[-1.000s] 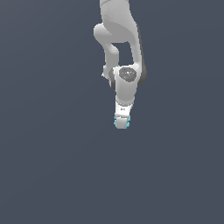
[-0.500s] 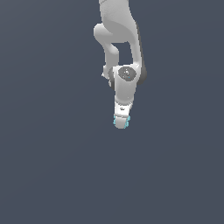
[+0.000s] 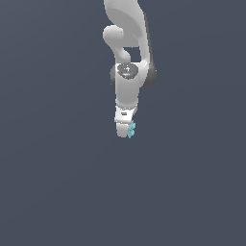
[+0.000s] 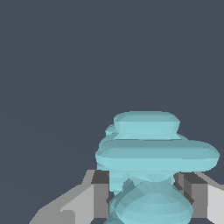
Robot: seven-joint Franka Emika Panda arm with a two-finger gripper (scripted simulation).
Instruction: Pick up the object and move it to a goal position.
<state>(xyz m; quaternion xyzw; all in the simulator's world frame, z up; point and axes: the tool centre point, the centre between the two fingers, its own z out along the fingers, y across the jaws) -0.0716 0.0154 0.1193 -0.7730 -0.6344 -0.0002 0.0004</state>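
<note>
I have the gripper pinching the pale cyan knobbly object between its 2 fingers, at the arm's 6 o'clock tip. I judge we're mid-carry; no goal marker shows, so next I need a steady transfer.

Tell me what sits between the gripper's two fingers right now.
The pale cyan object sits there: in the wrist view its knobbly prongs fill the gap between the fingers of the gripper. The exterior view shows it at the gripper's tip.
</note>
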